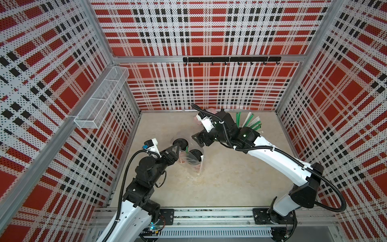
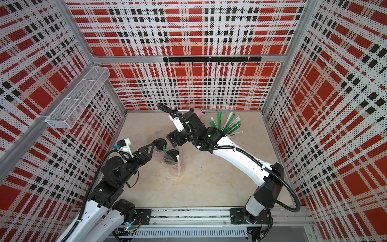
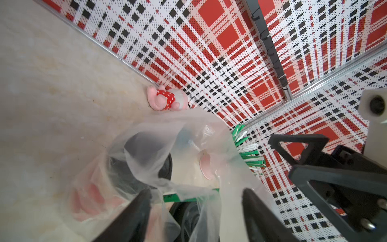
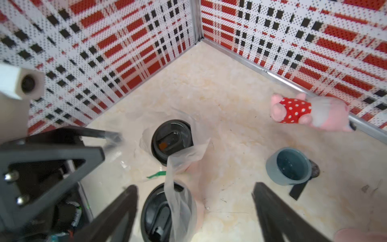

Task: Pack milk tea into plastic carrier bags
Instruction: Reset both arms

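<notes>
At the bag, fingers apart (both).

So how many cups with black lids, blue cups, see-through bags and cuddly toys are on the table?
Cups with black lids: 2
Grey-blue cup: 1
See-through bag: 1
Pink cuddly toy: 1
Total: 5

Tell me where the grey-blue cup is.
In the right wrist view the grey-blue cup stands upright on the tabletop, near the pink plush toy, apart from the bagged milk tea cups.
</notes>
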Robot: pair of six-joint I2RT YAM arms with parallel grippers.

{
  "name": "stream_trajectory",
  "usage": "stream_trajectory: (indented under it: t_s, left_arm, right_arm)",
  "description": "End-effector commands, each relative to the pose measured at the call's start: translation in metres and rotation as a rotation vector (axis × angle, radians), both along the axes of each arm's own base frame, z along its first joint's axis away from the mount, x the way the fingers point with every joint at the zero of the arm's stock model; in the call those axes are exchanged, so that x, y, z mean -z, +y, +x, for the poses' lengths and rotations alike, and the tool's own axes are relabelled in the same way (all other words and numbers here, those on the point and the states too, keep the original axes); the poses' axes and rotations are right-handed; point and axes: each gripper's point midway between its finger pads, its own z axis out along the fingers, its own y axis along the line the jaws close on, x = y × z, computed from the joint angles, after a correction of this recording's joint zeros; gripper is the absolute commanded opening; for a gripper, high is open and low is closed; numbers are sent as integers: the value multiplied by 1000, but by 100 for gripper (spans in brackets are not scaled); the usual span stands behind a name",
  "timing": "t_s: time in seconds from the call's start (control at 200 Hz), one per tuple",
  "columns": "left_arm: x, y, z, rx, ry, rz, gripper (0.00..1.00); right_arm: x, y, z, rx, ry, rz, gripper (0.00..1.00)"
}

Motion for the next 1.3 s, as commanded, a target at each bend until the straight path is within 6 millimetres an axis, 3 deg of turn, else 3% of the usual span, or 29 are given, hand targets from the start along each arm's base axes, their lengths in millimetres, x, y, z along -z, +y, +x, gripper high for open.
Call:
stream_trajectory:
  t_s: [0.0,0.125,0.22,0.306,0.461,0.586,0.701,0.792,0.912,1.032,1.177,1.293]
  left_arm:
    - [-24,7,0,-26,-41,20,87]
    - [-35,11,1,-49,-38,52,100]
    - [-46,18,1,-79,-31,85,98]
    - [-56,29,3,-134,-29,130,98]
    - [-80,75,15,-386,12,271,98]
    - [-101,131,21,-681,37,356,98]
    - [-99,173,24,-840,49,331,98]
    - [-80,205,18,-952,71,302,98]
    - [-37,239,-4,-1142,101,321,98]
    - [-1,244,-13,-1173,72,404,98]
    - [34,230,2,-1078,-4,413,98]
    - [74,220,10,-1053,66,550,98]
  right_arm:
    - [-27,-15,2,49,-73,59,97]
    - [-34,-34,6,101,-83,84,100]
    - [-43,-59,9,177,-112,104,100]
    - [-49,-95,13,291,-147,113,100]
    - [-48,-214,25,659,-203,170,100]
    - [-20,-317,21,947,-234,149,100]
    - [0,-377,9,1100,-265,163,100]
    - [20,-412,0,1214,-304,171,100]
    - [63,-436,-2,1319,-327,58,100]
    - [102,-443,8,1343,-318,-35,100]
    - [143,-433,23,1257,-387,-63,100]
    - [156,-434,30,1254,-428,-70,100]
